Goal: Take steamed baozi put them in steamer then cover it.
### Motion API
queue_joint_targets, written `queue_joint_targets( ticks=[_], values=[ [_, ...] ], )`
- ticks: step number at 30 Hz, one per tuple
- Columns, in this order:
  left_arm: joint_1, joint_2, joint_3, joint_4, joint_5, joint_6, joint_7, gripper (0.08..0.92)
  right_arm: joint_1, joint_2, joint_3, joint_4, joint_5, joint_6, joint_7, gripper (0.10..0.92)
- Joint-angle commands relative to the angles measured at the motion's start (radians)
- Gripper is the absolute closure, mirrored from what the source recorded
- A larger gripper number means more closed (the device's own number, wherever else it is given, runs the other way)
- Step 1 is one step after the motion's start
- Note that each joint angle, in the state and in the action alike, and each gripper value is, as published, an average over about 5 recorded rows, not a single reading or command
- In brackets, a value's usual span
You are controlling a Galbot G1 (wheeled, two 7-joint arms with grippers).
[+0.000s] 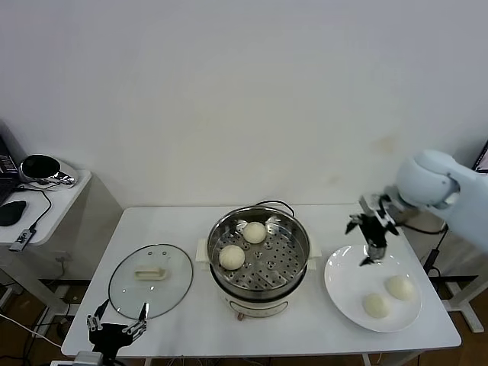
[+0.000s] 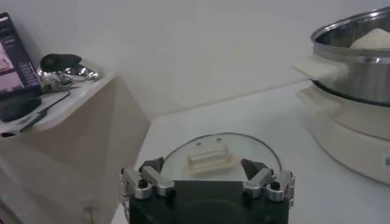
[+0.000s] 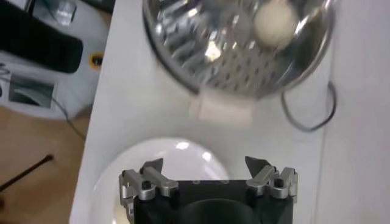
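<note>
Two baozi [image 1: 232, 257] in steamer [image 1: 297, 229], two left on plate [image 1: 343, 267] at right. Right gripper [image 1: 371, 242] above plate, fingers apart, ready for pickup. Left gripper [image 1: 116, 329] near cover [image 1: 122, 286], fingers apart, waiting.

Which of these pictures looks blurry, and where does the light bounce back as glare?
Right wrist view: the steamer is smeared, with bright glare streaks on its steel, while the right gripper is sharp. Left wrist view: soft overall, with a faint sheen on the glass cover. Head view: evenly lit, shadows weak, with small highlights on the steamer rim.
</note>
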Motion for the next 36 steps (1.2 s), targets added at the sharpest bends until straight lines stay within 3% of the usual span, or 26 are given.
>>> queue_joint_targets(
  ticks=[1,13,36],
  values=[
    [-0.002,0.003,0.004,0.011,-0.002,-0.002,0.001,0.177,-0.281,-0.092,0.133,0.020,-0.136,0.028,-0.007,0.203],
    [-0.009,0.004,-0.005,0.066,0.008,-0.002,0.003,0.177,-0.471,-0.034,0.259,-0.073,-0.271,0.080,0.031,0.203],
    [-0.008,-0.001,-0.005,0.090,0.025,-0.004,0.011,0.177,-0.598,0.029,0.337,-0.177,-0.300,0.093,0.074,0.203]
  ],
)
